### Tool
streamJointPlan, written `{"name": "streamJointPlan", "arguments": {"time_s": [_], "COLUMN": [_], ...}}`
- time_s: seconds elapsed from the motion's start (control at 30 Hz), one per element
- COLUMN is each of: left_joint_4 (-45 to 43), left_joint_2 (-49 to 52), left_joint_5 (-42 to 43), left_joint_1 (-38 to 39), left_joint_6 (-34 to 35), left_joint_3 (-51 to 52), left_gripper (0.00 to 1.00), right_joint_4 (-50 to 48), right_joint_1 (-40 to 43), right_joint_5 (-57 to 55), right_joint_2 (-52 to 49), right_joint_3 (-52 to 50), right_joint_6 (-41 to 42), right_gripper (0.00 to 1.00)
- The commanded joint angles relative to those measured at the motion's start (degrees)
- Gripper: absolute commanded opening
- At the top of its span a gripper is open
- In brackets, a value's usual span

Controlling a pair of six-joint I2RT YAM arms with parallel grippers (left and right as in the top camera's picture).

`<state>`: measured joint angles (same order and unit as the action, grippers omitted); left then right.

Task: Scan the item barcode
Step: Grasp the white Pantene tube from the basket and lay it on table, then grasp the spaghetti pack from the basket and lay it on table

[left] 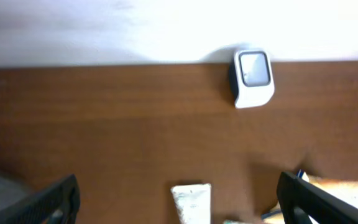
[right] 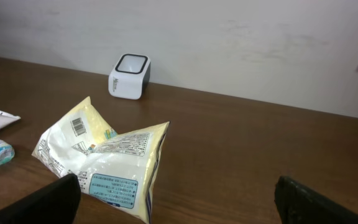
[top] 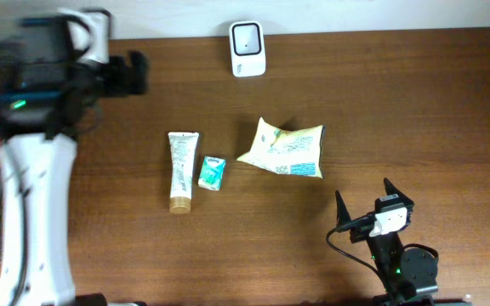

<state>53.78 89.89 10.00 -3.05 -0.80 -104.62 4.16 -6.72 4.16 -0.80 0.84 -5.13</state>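
left gripper (left: 178, 182) hangs with jaws spread wide, holding nothing; right gripper (top: 362, 194) gapes empty too. yellow-white packet (top: 283, 149) lies flat on the table (top: 432, 102), barcode (right: 78, 126) showing, scanner (top: 247, 48) well behind it, teal box (top: 213, 172) and tube (top: 181, 170) alongside.

I am counting what is lying on the table (top: 415, 102): one scanner (top: 247, 48), one tube (top: 181, 170), one small carton (top: 212, 172), one pouch (top: 284, 148).

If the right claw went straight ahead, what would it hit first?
Probably the wall: the snack bag lies slightly left of the right gripper's line, and its fingers would pass above the bag. Depth is unclear.
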Motion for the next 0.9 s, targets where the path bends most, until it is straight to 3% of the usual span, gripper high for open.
{"name": "streamJointPlan", "arguments": {"time_s": [0.0,0.1,0.2,0.3,0.47,0.77,0.87], "left_joint_4": [2.12,4.02,5.92,4.74,0.04,-7.74,-9.22], "left_joint_2": [-0.85,-0.26,2.75,6.99,16.44,30.49,33.18], "left_joint_5": [-11.85,-21.31,-21.84,-21.90,-21.86,-22.08,-21.79], "left_joint_1": [-10.45,-21.11,-30.34,-34.32,-37.59,-39.10,-40.33], "left_joint_6": [1.51,1.68,2.10,-0.07,-17.16,-28.72,-28.65], "left_joint_3": [-10.38,-10.54,-7.30,0.52,8.98,9.14,9.14], "left_gripper": [0.99,0.99,1.00,1.00,1.00,0.99,0.98], "right_joint_4": [-0.04,-0.04,-0.04,-0.04,-0.04,-0.04,-0.04], "right_joint_1": [0.42,0.42,0.42,0.42,0.42,0.42,0.42], "right_joint_5": [-0.28,-0.28,-0.28,-0.28,-0.28,-0.28,-0.28], "right_joint_2": [0.39,0.39,0.39,0.39,0.39,0.39,0.39], "right_joint_3": [-0.52,-0.52,-0.52,-0.52,-0.52,-0.52,-0.52], "right_joint_6": [-0.46,-0.46,-0.46,-0.46,-0.46,-0.46,-0.46], "right_gripper": [0.99,0.99,0.99,0.99,0.99,0.99,0.99]}}
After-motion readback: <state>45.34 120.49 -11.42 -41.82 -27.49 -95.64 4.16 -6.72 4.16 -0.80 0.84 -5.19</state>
